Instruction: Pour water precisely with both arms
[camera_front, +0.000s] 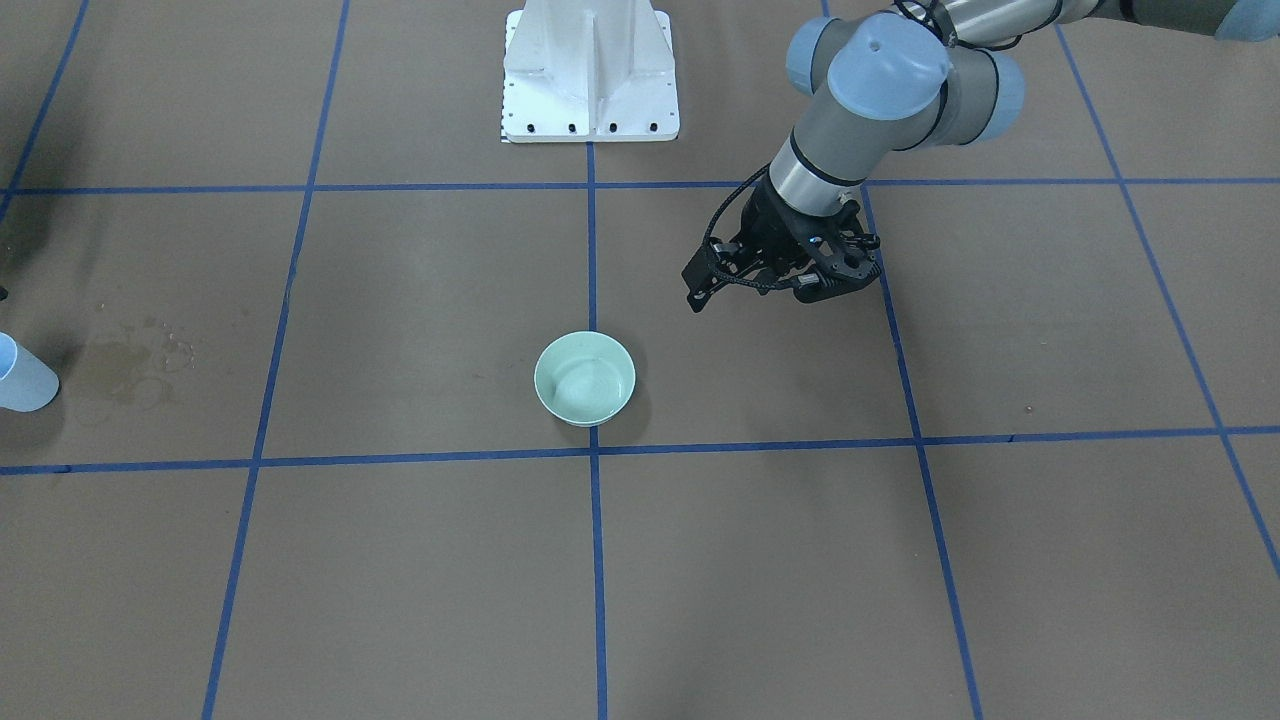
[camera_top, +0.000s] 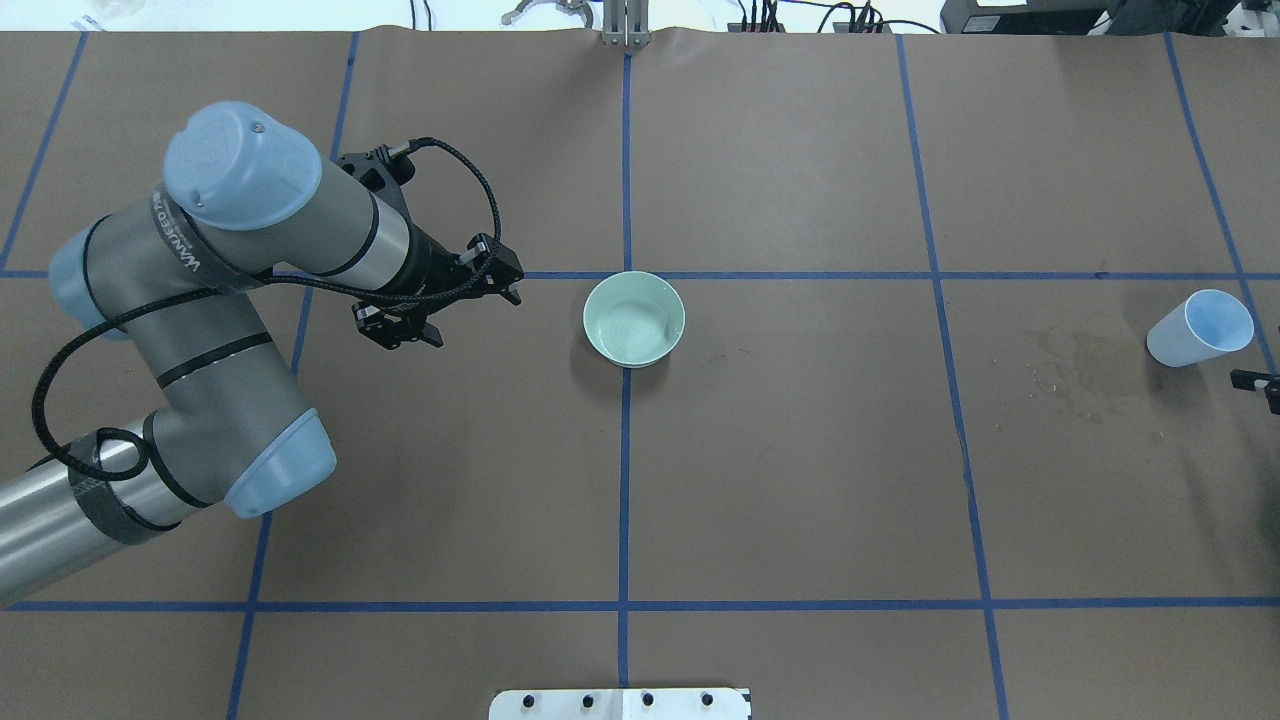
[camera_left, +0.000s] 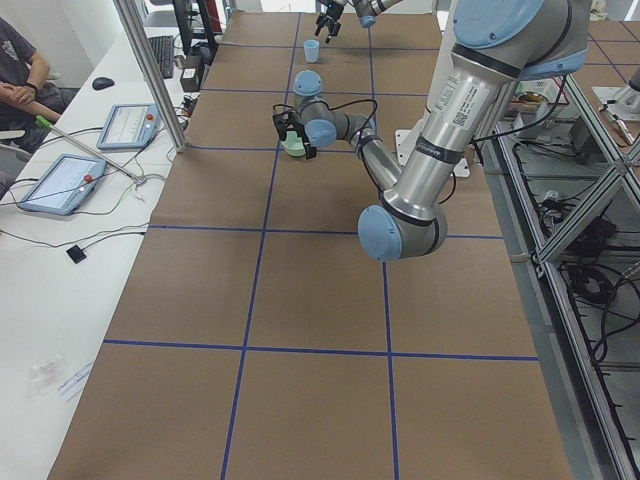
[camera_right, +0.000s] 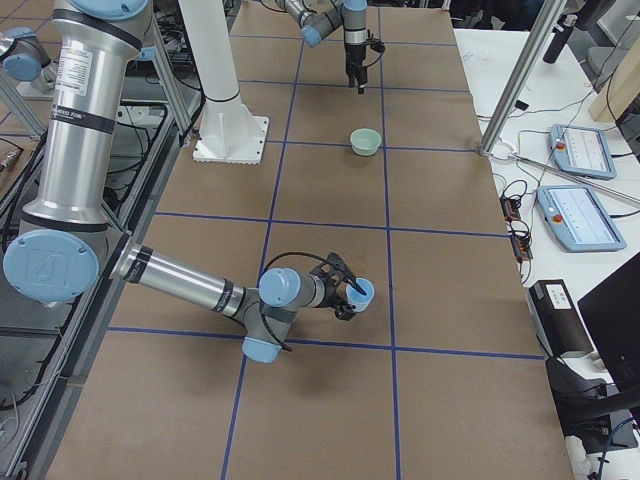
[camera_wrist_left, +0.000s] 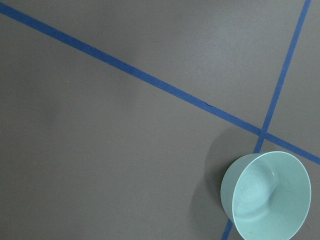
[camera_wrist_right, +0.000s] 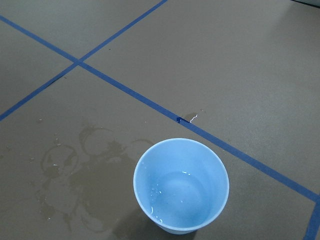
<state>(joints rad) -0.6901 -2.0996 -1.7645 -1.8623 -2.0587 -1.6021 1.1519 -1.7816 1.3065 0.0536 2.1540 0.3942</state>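
A mint-green bowl (camera_front: 545, 395) stands near the table's middle, also in the overhead view (camera_top: 597, 345) and the left wrist view (camera_wrist_left: 235, 195); faint ripples show inside it. My left gripper (camera_top: 470, 310) hovers open and empty a short way to the bowl's left; in the front view (camera_front: 750, 290) it is up and right of the bowl. A light blue cup (camera_top: 1200, 325) stands upright at the table's right end. My right gripper (camera_right: 345, 295) is open near its rim. A little water (camera_wrist_right: 180, 197) glints in the cup's bottom.
Wet ring stains (camera_top: 1085, 370) mark the brown paper beside the cup, also in the right wrist view (camera_wrist_right: 85, 170). The white pedestal (camera_front: 590, 75) stands at the robot's side. Blue tape lines grid the table. Operator tablets lie on the white side bench (camera_right: 575, 150).
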